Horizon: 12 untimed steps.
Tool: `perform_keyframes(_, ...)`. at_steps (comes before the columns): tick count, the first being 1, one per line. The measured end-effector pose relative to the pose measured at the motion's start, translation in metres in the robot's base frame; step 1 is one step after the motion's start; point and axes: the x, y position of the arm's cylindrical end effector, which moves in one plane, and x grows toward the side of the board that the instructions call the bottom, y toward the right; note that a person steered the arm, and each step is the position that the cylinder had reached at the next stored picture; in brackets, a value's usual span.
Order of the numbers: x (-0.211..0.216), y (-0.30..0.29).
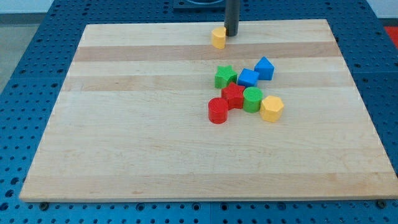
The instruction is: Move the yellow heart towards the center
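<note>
The yellow heart [218, 37] sits near the view's top edge of the wooden board [137, 124], a little right of middle. My tip [231, 33] is right beside it, on its right and slightly behind, touching or nearly touching. Below, a cluster of blocks lies right of the board's centre: a green star [225, 77], a blue block [248, 78], a blue triangular block [264, 68], a red star-like block [233, 95], a green cylinder [252, 99], a red cylinder [218, 111] and a yellow hexagon [272, 108].
The board rests on a blue perforated table [25, 74]. The rod [232, 15] comes down from the view's top edge.
</note>
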Motion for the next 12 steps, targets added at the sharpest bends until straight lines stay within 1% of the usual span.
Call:
perform_keyframes(2,0.019,-0.021)
perform_keyframes(3,0.010,-0.023)
perform_keyframes(5,0.009,-0.060)
perform_keyframes(6,0.019,-0.070)
perform_keyframes(8,0.065,-0.073)
perform_keyframes(9,0.079,-0.073)
perform_keyframes(11,0.082,-0.073)
perform_keyframes(12,0.070,-0.073)
